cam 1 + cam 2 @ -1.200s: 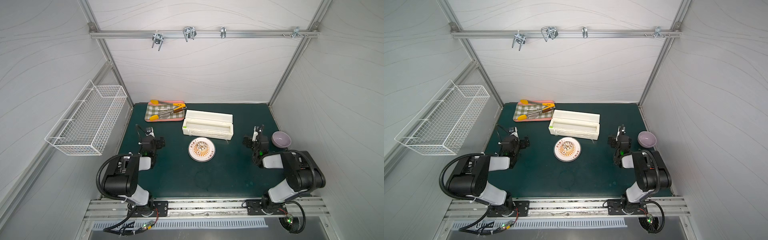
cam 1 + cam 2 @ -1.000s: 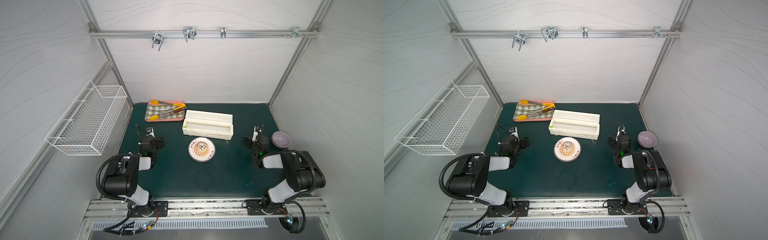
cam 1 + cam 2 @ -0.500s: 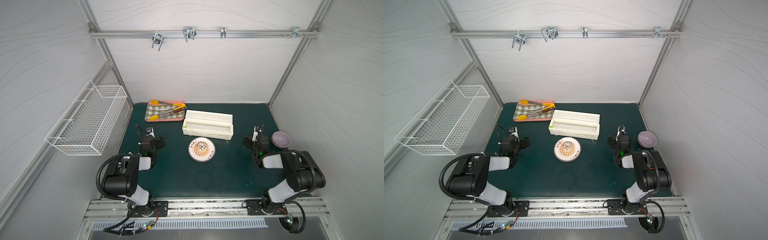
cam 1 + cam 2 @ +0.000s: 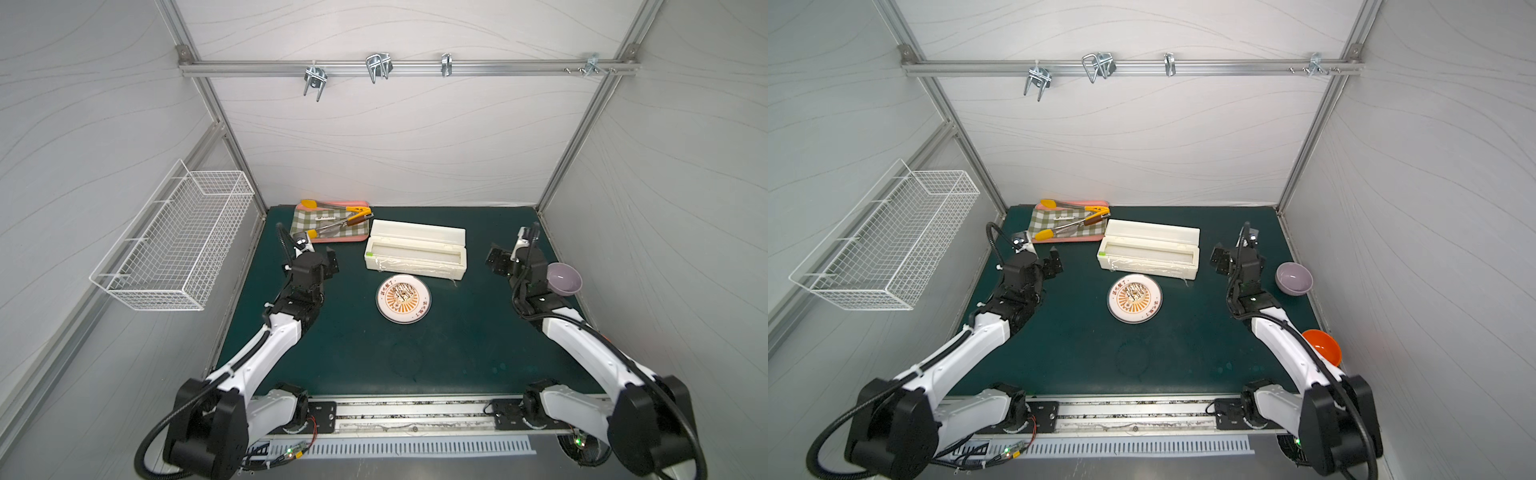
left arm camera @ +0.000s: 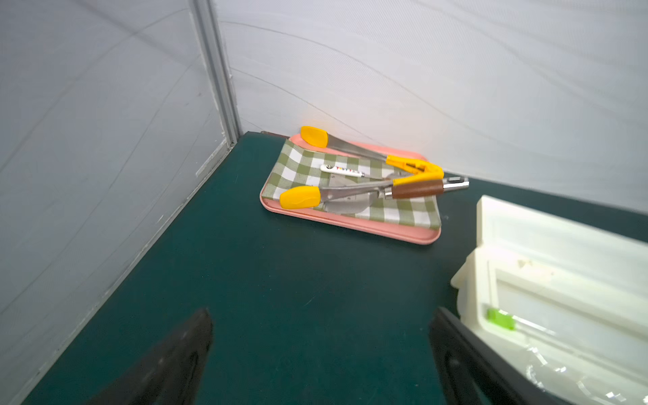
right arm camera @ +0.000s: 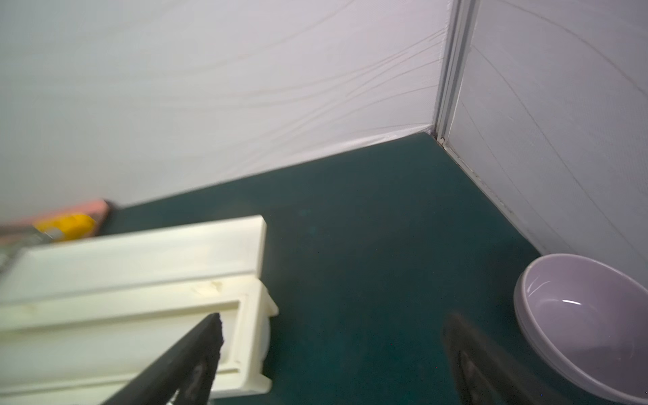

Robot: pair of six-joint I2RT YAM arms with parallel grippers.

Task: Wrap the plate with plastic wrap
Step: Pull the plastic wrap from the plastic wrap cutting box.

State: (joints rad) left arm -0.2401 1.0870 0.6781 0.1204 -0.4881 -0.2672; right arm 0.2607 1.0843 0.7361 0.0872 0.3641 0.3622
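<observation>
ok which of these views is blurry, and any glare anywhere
Right wrist view: soft and smeared, the dispenser box and pink tray lack crisp edges; a small glint sits in the lilac bowl. Left wrist view: sharp, the tongs read clearly, the plastic wrap shows faint glints. In both top views: sharp, evenly lit, frame posts splay outward.

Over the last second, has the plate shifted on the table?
No. The plate lies where it did, just in front of the dispenser box, in both top views.
</observation>
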